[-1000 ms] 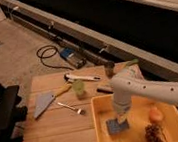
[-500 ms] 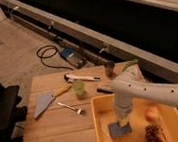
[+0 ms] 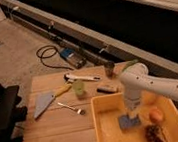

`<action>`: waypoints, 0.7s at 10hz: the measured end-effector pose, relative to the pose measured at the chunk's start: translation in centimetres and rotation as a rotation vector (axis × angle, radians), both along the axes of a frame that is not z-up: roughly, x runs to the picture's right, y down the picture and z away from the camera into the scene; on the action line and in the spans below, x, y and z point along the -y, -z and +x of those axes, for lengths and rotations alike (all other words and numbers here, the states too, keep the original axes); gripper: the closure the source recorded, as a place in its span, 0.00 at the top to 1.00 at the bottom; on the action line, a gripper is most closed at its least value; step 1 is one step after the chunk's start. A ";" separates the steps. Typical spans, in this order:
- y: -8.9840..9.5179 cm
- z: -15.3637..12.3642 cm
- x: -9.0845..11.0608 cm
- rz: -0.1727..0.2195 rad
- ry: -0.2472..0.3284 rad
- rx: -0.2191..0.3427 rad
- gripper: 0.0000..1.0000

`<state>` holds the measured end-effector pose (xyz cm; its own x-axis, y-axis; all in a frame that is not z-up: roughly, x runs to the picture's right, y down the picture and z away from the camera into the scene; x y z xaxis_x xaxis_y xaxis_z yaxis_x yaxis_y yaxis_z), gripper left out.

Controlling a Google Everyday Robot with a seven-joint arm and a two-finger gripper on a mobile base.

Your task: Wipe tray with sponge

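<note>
A yellow tray [image 3: 108, 133] sits on the right part of the wooden table. A blue-grey sponge [image 3: 129, 123] lies flat on the tray floor near its middle. My gripper [image 3: 131, 113] comes down from the white arm [image 3: 155, 86] and presses on the sponge from above. An orange round fruit [image 3: 156, 115] and a dark brown lumpy thing [image 3: 154, 134] lie in the tray's right part, close to the sponge.
On the wooden table [image 3: 57, 136] left of the tray lie a grey spatula [image 3: 43, 103], a fork [image 3: 70, 108], a green cup [image 3: 78, 88], a white-handled tool [image 3: 82, 77], a dark block [image 3: 107, 88] and a dark can [image 3: 109, 68]. A black chair [image 3: 3, 114] stands at the left.
The gripper with the sponge has shifted slightly across the tray floor, a little toward the tray's middle. The other things have not moved.
</note>
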<state>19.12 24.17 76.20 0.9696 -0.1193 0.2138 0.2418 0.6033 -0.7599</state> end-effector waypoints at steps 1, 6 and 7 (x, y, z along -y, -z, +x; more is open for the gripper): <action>-0.3 -0.6 0.4 0.007 0.010 0.007 0.00; 0.9 -7.0 -0.4 0.022 0.026 0.120 0.00; 1.5 -7.3 -1.4 0.008 0.024 0.132 0.00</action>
<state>11.85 25.56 74.74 0.9300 -0.1446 0.3380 0.3538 0.6019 -0.7159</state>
